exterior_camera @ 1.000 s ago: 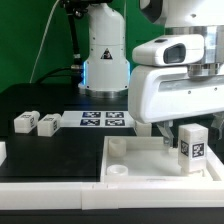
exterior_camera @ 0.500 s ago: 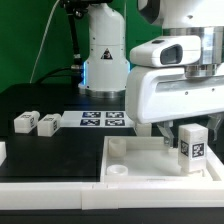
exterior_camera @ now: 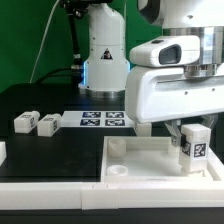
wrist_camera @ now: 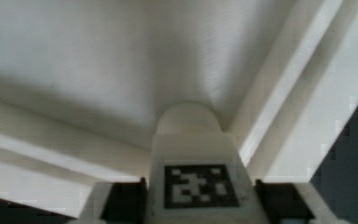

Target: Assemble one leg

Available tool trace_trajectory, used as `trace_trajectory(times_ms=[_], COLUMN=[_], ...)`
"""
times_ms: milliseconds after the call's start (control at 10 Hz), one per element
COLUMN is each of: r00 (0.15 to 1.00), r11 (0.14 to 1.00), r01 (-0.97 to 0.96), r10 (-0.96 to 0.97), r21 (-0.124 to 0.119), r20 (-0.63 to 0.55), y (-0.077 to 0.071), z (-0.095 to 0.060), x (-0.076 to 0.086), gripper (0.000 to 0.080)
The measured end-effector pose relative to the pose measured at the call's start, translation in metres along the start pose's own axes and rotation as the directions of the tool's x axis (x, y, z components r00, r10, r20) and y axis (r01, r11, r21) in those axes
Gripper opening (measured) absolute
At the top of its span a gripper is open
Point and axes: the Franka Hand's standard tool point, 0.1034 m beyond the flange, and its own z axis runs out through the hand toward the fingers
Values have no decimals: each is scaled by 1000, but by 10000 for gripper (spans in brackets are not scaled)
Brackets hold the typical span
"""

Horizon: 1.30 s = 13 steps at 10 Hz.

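Currently the leg is being held upright over the large white panel, toward the exterior view's right, with one tagged face turning to that camera. In my judgement it is being kept vertical so that its lower end can go straight down into a corner socket. That socket is hidden behind the leg, and I cannot tell whether the leg is already touching the panel.

The fingers are closing on the leg from both sides, as the wrist view is showing, with the tag sitting between them and the leg's rounded end pointing down at the panel's inside corner.

The arm is reaching down from above, its wrist hanging directly over the panel.

Two spare legs are lying close together on the dark tabletop, beside the marker board.
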Motion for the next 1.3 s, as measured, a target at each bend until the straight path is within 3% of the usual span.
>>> trace_trajectory(times_ms=[200,400,600,700,900,1000,1100,1200,1300], r00=[953,847,703,552,432,438,486,493,607], r11=[953,846,703,552,431,437,485,492,607], r01=[-303,-532,-711,-833,-902,-899,-874,-870,-794], r10=[303,532,711,833,901,898,873,870,794], r21=[17,25,33,34,33,33,35,36,28], r20=[-7,0,13,24,29,29,28,29,19], y=[-3,-9,-11,-13,-15,-15,-15,-16,-18], z=[1,1,1,1,1,1,1,1,1], x=[0,1,2,2,2,2,2,2,2], gripper=[289,290,291,291,291,291,412,412,545])
